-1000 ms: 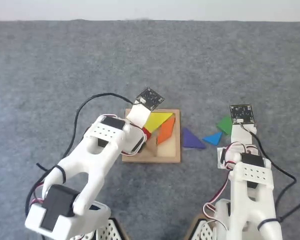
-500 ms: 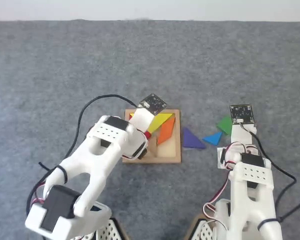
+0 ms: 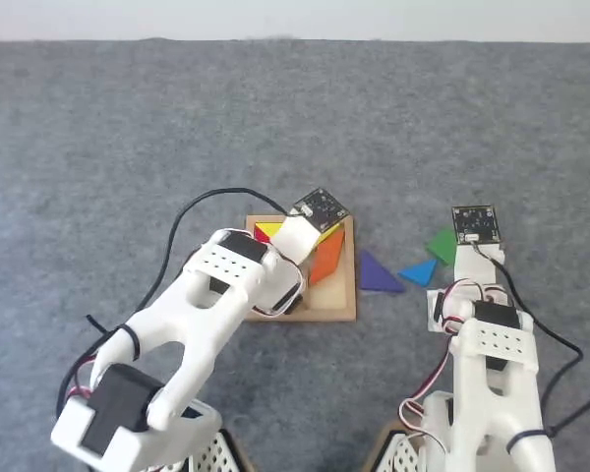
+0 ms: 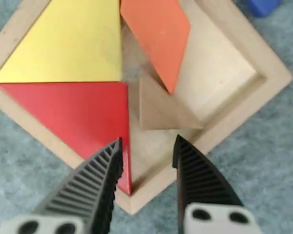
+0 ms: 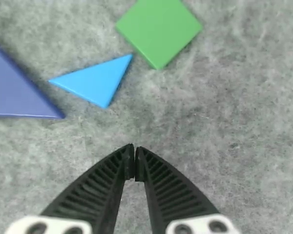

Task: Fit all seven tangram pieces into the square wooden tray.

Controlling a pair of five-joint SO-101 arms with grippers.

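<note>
Though empty and parted, left pincer (image 4: 148, 141) above red triangle (image 4: 73, 112) in tray (image 4: 273, 78)

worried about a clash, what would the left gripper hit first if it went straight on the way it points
Most likely the bare floor of the tray, just short of the tan triangle. The left gripper is open, with one finger over the red triangle, which might touch first; depth is unclear.
</note>
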